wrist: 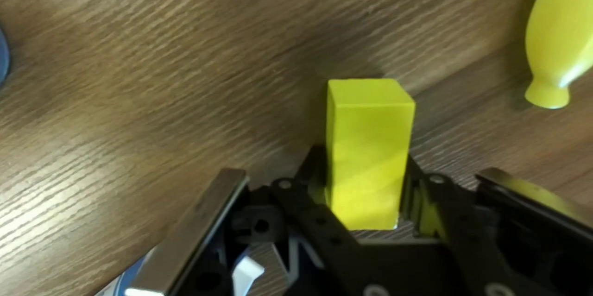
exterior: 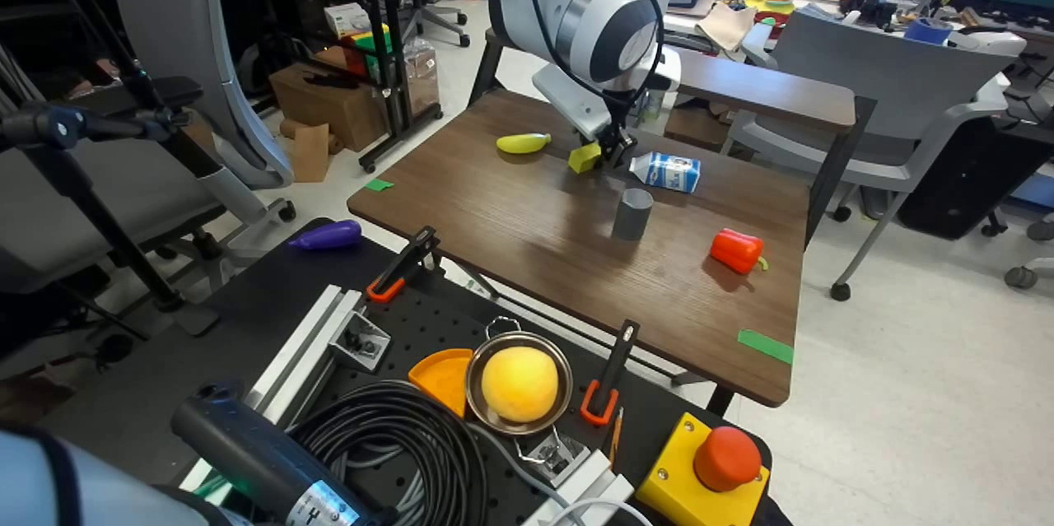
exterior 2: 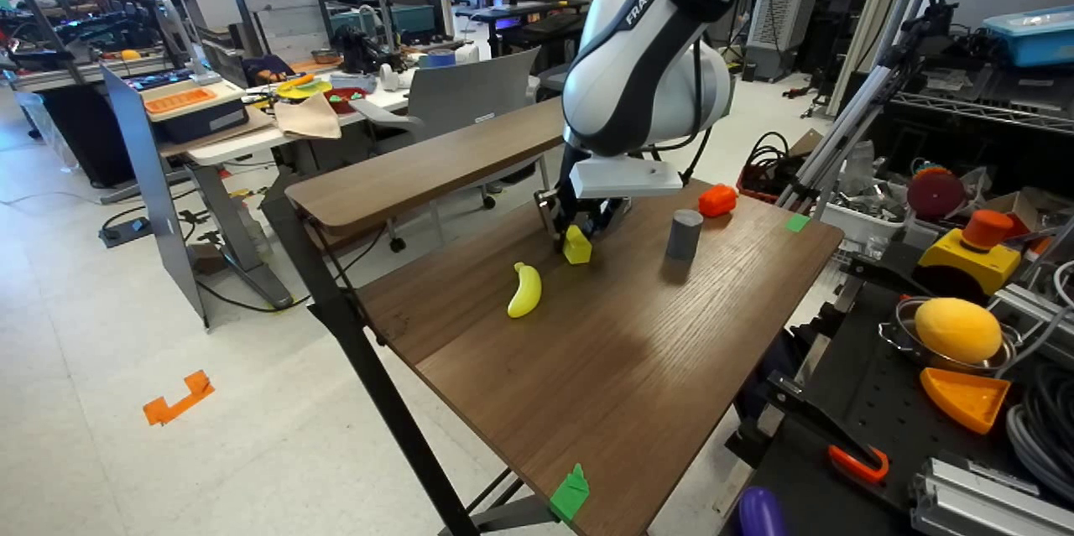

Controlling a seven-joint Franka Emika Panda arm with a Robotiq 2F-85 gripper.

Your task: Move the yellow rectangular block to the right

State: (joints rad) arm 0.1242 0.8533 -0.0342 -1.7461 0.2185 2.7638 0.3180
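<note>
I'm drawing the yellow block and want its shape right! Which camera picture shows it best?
The wrist view. There the yellow block looks biggest, in the gripper, with its long face and one end clear. Both exterior views show it too, but only small.

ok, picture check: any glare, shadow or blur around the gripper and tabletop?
Wrist view: pale glare streaks the tabletop at lower left, a highlight sits on the yellow banana, the gripper looks dark and soft, edges of the yellow block look fairly crisp; in an exterior view, a soft shadow lies by the red pepper.
</note>
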